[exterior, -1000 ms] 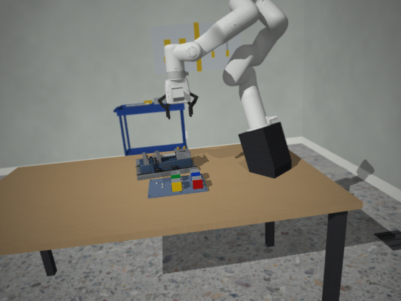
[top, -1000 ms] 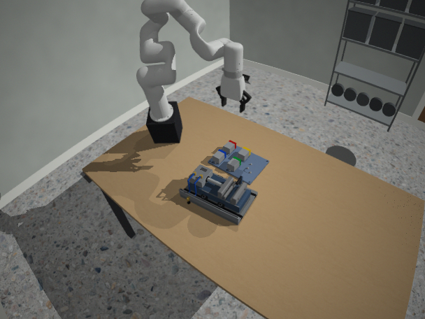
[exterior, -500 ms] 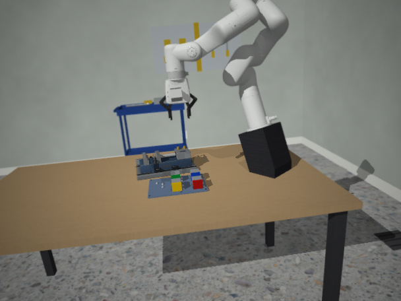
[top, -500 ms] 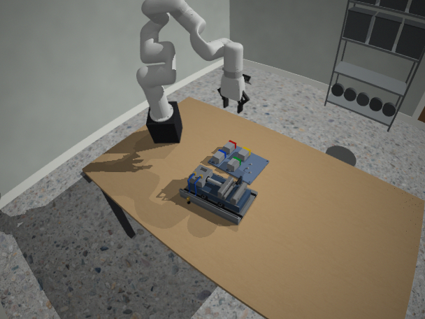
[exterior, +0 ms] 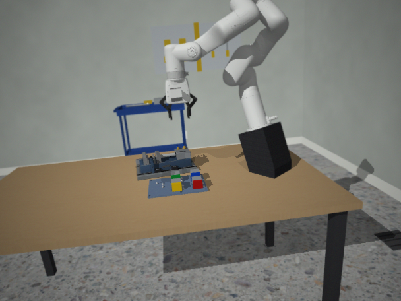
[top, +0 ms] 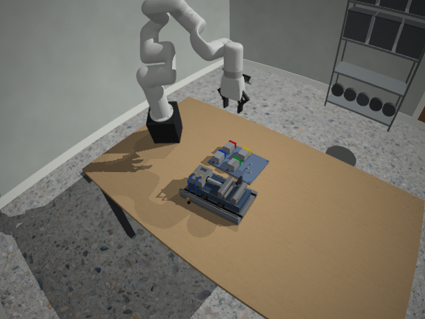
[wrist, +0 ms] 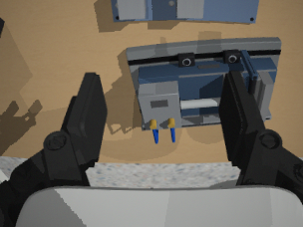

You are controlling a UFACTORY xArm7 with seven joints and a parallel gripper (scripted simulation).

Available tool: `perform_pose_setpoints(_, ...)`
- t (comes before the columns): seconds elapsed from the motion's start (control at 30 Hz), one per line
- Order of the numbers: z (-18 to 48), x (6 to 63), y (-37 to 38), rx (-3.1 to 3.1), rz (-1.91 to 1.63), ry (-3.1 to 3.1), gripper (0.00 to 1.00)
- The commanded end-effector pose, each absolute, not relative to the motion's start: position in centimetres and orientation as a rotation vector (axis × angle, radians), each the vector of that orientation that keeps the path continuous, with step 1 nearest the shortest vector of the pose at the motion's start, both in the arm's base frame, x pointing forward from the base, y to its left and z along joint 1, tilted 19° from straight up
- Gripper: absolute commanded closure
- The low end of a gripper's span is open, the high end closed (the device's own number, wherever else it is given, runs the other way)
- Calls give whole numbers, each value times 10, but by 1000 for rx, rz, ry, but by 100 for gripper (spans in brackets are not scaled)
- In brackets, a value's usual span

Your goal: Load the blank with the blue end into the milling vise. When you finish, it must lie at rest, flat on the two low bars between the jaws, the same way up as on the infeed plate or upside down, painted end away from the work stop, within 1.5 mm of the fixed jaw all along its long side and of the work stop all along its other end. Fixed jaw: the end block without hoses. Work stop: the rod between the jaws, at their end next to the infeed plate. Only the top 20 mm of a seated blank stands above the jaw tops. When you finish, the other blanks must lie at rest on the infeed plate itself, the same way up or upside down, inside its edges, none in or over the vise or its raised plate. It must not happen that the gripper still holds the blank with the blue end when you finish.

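The blank with the blue end (top: 219, 156) lies on the blue infeed plate (top: 242, 162), beside the red-ended blank (top: 229, 146), the yellow-ended blank (top: 243, 153) and the green-ended blank (top: 234, 163). The milling vise (top: 218, 190) stands next to the plate, with blue hoses (top: 193, 182) on one end block. My gripper (top: 233, 104) hangs high above the table, open and empty. In the exterior view the gripper (exterior: 179, 113) is well above the vise (exterior: 165, 162).
The arm's black base block (top: 164, 122) stands at the table's short edge. A blue cart (exterior: 150, 127) stands behind the table. A metal shelf (top: 377, 59) and a round stool (top: 340, 154) are off the table. A few small pegs (top: 247, 169) stand on the plate's free end.
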State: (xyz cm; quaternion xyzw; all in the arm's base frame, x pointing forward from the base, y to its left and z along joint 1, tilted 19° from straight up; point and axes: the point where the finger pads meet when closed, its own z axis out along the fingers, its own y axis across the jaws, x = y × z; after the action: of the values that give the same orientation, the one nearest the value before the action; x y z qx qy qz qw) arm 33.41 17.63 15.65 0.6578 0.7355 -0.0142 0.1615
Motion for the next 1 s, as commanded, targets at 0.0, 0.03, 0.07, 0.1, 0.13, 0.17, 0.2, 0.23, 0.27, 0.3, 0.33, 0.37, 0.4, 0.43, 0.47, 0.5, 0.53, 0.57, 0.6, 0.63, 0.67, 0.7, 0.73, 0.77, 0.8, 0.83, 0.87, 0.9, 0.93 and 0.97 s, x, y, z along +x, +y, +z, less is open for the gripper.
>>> perform_pose_setpoints(0.0, 158, 335, 177, 1876, -36, 2100, 24)
perform_pose_setpoints(0.03, 158, 335, 177, 1876, -36, 2100, 24)
perform_pose_setpoints(0.07, 158, 335, 177, 1876, -36, 2100, 24)
perform_pose_setpoints(0.1, 158, 335, 177, 1876, -36, 2100, 24)
perform_pose_setpoints(0.13, 158, 335, 177, 1876, -36, 2100, 24)
perform_pose_setpoints(0.17, 158, 335, 177, 1876, -36, 2100, 24)
perform_pose_setpoints(0.2, 158, 335, 177, 1876, -36, 2100, 24)
perform_pose_setpoints(0.23, 158, 335, 177, 1876, -36, 2100, 24)
perform_pose_setpoints(0.27, 158, 335, 177, 1876, -36, 2100, 24)
perform_pose_setpoints(0.3, 158, 335, 177, 1876, -36, 2100, 24)
perform_pose_setpoints(0.33, 158, 335, 177, 1876, -36, 2100, 24)
perform_pose_setpoints(0.37, 158, 335, 177, 1876, -36, 2100, 24)
perform_pose_setpoints(0.4, 158, 335, 177, 1876, -36, 2100, 24)
perform_pose_setpoints(0.43, 158, 335, 177, 1876, -36, 2100, 24)
perform_pose_setpoints(0.47, 158, 335, 177, 1876, -36, 2100, 24)
perform_pose_setpoints(0.5, 158, 335, 177, 1876, -36, 2100, 24)
perform_pose_setpoints(0.53, 158, 335, 177, 1876, -36, 2100, 24)
perform_pose_setpoints(0.57, 158, 335, 177, 1876, -36, 2100, 24)
perform_pose_setpoints(0.6, 158, 335, 177, 1876, -36, 2100, 24)
perform_pose_setpoints(0.63, 158, 335, 177, 1876, -36, 2100, 24)
perform_pose_setpoints(0.67, 158, 335, 177, 1876, -36, 2100, 24)
perform_pose_setpoints(0.7, 158, 335, 177, 1876, -36, 2100, 24)
perform_pose_setpoints(0.73, 158, 335, 177, 1876, -36, 2100, 24)
perform_pose_setpoints(0.77, 158, 335, 177, 1876, -36, 2100, 24)
perform_pose_setpoints(0.8, 158, 335, 177, 1876, -36, 2100, 24)
perform_pose_setpoints(0.83, 158, 335, 177, 1876, -36, 2100, 24)
perform_pose_setpoints(0.87, 158, 335, 177, 1876, -36, 2100, 24)
perform_pose_setpoints(0.9, 158, 335, 177, 1876, -36, 2100, 24)
perform_pose_setpoints(0.93, 153, 335, 175, 1877, -36, 2100, 24)
perform_pose_setpoints(0.97, 149, 335, 172, 1877, -36, 2100, 24)
